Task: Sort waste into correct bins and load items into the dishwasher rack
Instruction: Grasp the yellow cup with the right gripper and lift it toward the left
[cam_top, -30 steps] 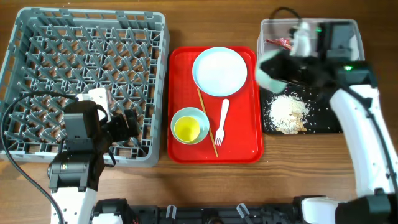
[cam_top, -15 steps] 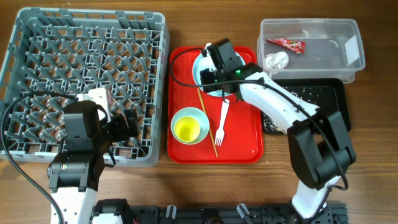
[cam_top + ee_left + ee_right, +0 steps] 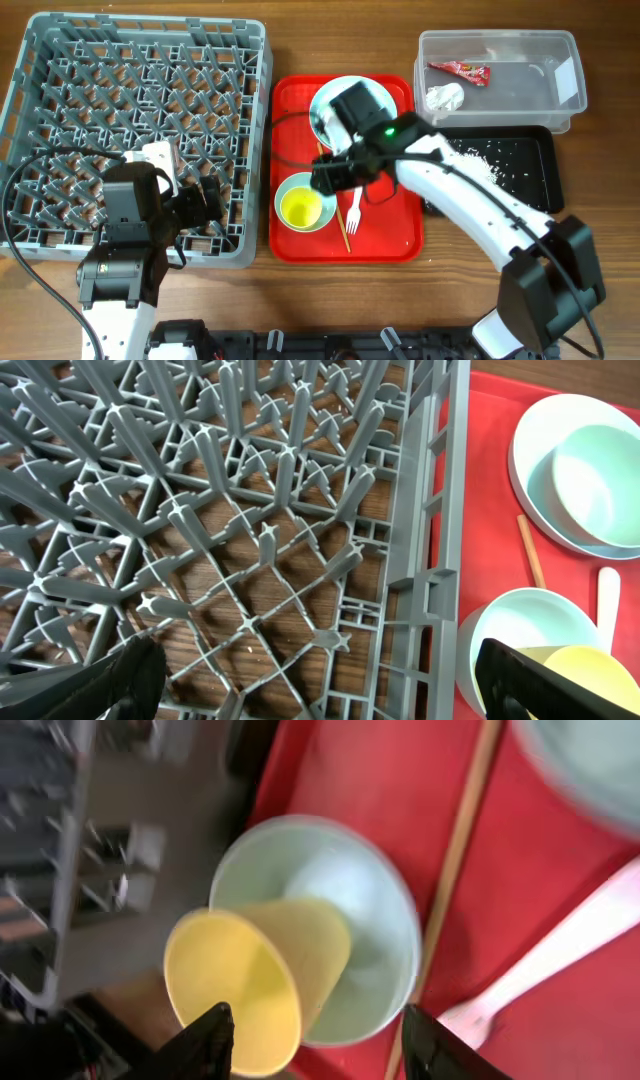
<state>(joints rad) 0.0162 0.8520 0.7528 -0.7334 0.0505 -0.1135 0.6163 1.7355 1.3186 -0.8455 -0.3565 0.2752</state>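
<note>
A brown wooden table [image 3: 300,290] fills the overhead view. The grey dishwasher rack [image 3: 130,100] takes up the table's left side, its pegs upright. My left gripper [image 3: 320,695] hangs over the rack close to its right wall, at the end nearest me, fingers spread wide with nothing between them. Just beside that wall lies the red tray [image 3: 395,225]. On the right sit the clear tub [image 3: 520,85] at the far edge and the black tray [image 3: 530,160] just beside it on my side.

At the far end of the red tray rests the pale-blue plate [image 3: 535,510], with one bowl [image 3: 605,485] sitting on it. My right arm [image 3: 470,195] crosses over both in the overhead view. The second bowl [image 3: 375,920] stands at the near left of the red tray, and the yellow cup [image 3: 240,985] sits inside it. My right gripper [image 3: 320,1045] hovers right above that bowl, jaws spread and holding nothing. Whether a finger touches the cup I cannot tell. The white fork [image 3: 540,970] lies to the right of this bowl, and the wooden stick [image 3: 460,850] lies between the two.

In the tub lie the red wrapper [image 3: 458,70] and the white napkin [image 3: 445,97]. The food scraps [image 3: 478,165] are scattered over the left half of the black tray.
</note>
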